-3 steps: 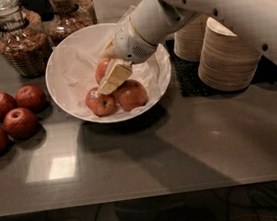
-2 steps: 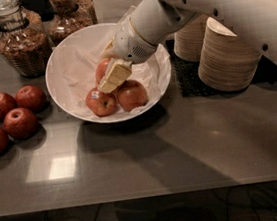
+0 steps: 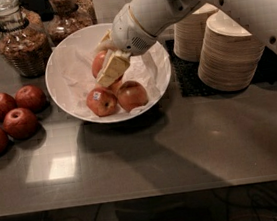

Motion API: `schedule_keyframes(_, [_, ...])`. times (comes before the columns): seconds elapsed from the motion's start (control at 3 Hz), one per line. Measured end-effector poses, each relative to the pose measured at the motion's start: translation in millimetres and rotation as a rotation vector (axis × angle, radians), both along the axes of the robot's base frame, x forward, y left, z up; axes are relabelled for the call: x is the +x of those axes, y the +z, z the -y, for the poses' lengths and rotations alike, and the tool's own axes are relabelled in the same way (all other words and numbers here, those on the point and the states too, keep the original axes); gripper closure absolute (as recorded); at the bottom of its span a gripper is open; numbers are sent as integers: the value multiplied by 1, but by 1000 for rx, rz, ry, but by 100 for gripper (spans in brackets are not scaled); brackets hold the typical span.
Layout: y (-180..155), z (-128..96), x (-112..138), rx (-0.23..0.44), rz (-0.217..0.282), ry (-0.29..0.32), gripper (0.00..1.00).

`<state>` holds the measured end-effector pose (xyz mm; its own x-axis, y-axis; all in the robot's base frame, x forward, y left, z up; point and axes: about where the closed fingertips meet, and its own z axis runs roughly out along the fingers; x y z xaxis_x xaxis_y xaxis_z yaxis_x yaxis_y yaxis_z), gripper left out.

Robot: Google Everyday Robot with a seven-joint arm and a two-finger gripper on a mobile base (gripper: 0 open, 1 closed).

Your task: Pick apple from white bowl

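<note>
Apple [image 3: 98,63] higher in jaws (over white bowl [image 3: 51,88])

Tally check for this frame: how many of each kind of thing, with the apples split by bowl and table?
Apples in the white bowl: 3, counting the apple beside the hand
Dark red apples on the table: 4
Glass jars: 2
Paper bowl stacks: 2
White bowl: 1
Total: 12

The apple [image 3: 98,62], round and evenly orange-red, lies half hidden right against the gripper [image 3: 109,68]. Beneath the gripper, the wide, shallow white bowl [image 3: 54,92], lined with crumpled white paper, stands upright on the tabletop [image 3: 193,146].
</note>
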<state>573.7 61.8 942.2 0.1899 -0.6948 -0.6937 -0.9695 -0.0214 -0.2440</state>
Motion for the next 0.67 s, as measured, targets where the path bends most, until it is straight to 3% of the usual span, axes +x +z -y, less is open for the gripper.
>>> schedule_keyframes(0.33, [47,3,-3,22,98,13,100])
schedule_keyframes(0.67, [47,3,-3,22,98,13,100])
